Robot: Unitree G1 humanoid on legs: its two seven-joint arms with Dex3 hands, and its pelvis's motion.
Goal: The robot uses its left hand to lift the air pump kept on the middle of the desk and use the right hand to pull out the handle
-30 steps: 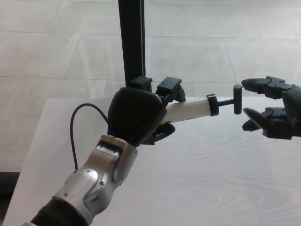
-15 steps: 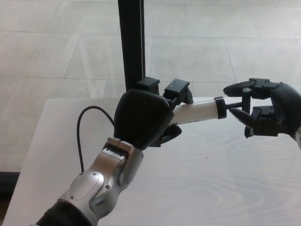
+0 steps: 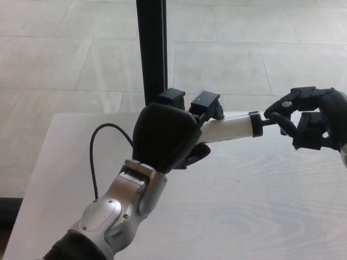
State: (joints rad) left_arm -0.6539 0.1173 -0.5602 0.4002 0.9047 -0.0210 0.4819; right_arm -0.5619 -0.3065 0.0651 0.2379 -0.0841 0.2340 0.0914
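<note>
Left robot hand (image 3: 162, 135) clamped on air pump (image 3: 227, 129), held above bench (image 3: 244, 216). Right robot hand (image 3: 312, 124) closed around handle (image 3: 282, 115). No legible writing. Black post (image 3: 152, 49) behind pump.

The air pump (image 3: 225, 129) is held above the desk (image 3: 260, 206) by the left hand (image 3: 165, 135), its white barrel lying roughly level; its handle (image 3: 283, 116) is enclosed by the right hand (image 3: 309, 120)
</note>
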